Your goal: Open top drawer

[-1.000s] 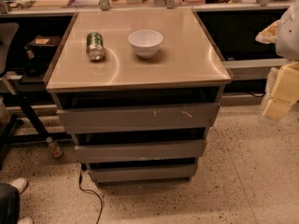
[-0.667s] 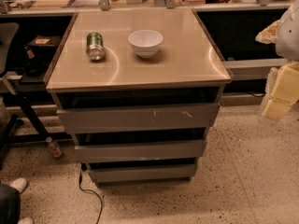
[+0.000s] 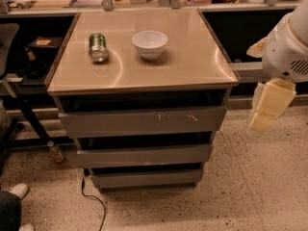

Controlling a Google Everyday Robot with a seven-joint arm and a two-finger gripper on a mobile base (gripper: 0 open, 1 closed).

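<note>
**anon1:** Fingers (image 3: 279, 97): parted by the look, gripping nothing; cream two-finger gripper (image 3: 261, 120) hanging well right of the wide handleless grey top drawer (image 3: 142, 121); front panel sitting shut just under the glossy beige tabletop (image 3: 183, 57).

**anon2:** Approach stage, probably; next up: swing left, hook the panel's top edge, pull straight out.
</note>
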